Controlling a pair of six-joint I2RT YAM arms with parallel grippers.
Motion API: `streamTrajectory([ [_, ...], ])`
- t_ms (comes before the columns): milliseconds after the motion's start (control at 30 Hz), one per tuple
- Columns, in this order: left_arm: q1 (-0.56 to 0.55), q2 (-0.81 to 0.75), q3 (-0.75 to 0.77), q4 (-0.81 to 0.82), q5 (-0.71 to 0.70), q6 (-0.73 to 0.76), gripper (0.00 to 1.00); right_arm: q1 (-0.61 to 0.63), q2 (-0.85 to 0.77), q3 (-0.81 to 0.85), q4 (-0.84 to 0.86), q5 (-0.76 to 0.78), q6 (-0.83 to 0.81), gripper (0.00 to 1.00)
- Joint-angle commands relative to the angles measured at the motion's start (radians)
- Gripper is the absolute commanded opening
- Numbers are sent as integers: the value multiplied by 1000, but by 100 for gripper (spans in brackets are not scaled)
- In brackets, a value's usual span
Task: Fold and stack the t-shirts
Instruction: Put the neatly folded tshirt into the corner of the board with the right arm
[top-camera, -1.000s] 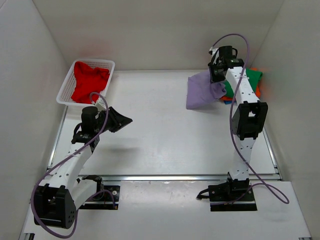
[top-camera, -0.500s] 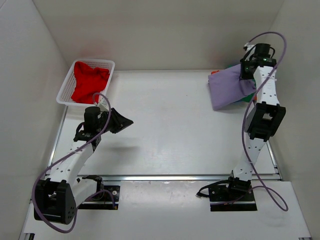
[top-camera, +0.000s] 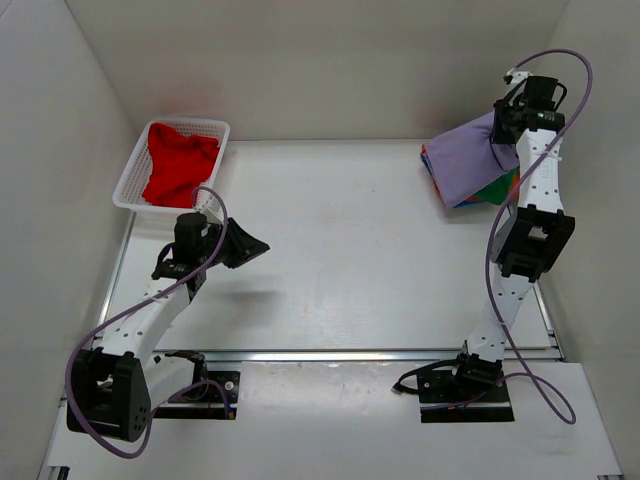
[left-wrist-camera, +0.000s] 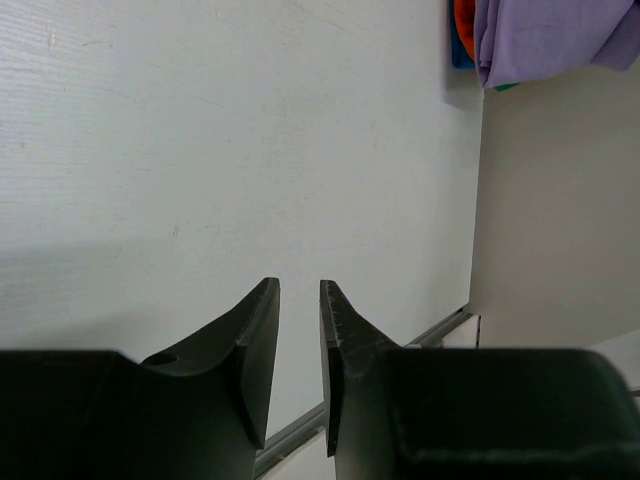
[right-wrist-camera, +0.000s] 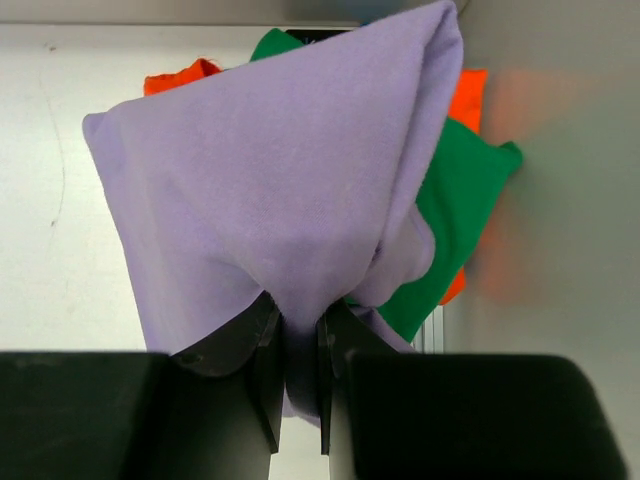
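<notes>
My right gripper (top-camera: 505, 125) (right-wrist-camera: 298, 305) is shut on a bunch of the lavender t-shirt (top-camera: 465, 165) (right-wrist-camera: 270, 170) at the far right corner. The shirt hangs over a pile of shirts there, of which green (top-camera: 497, 188) (right-wrist-camera: 465, 200), orange (right-wrist-camera: 180, 75) and a blue edge (top-camera: 428, 160) show. A red t-shirt (top-camera: 178, 165) lies crumpled in the white mesh basket (top-camera: 133, 185) at the far left. My left gripper (top-camera: 255, 245) (left-wrist-camera: 300, 285) hovers over the table's left side with its jaws nearly together and nothing in them. The lavender shirt also shows far off in the left wrist view (left-wrist-camera: 550, 35).
White walls close in the table on the left, back and right; the right wall (right-wrist-camera: 560, 150) stands right beside the pile. A metal rail (top-camera: 330, 354) runs along the table's near edge in front of the arm bases.
My right gripper has carried the lavender shirt from the table right and back, over the pile in the corner. My left arm has shifted slightly; its gripper stays as it was.
</notes>
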Motion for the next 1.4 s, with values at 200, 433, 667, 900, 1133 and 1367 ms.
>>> streamTrajectory([
  [200,-12,41,10,18,-15,12,34,-50,-154,-243,366,41,127,1],
  [433,-12,51,14,14,-25,19,34,-55,-119,-232,390,137,171,1],
  [667,-8,68,8,20,-24,21,34,-61,-100,-277,460,219,200,0],
  [900,-11,80,13,14,-27,29,34,-38,-1,-185,420,375,233,0],
  [1133,-15,74,-1,28,-33,27,34,-17,53,-91,401,486,236,28],
  [1367,-44,83,56,-43,-24,99,36,52,-97,-172,474,604,173,94],
])
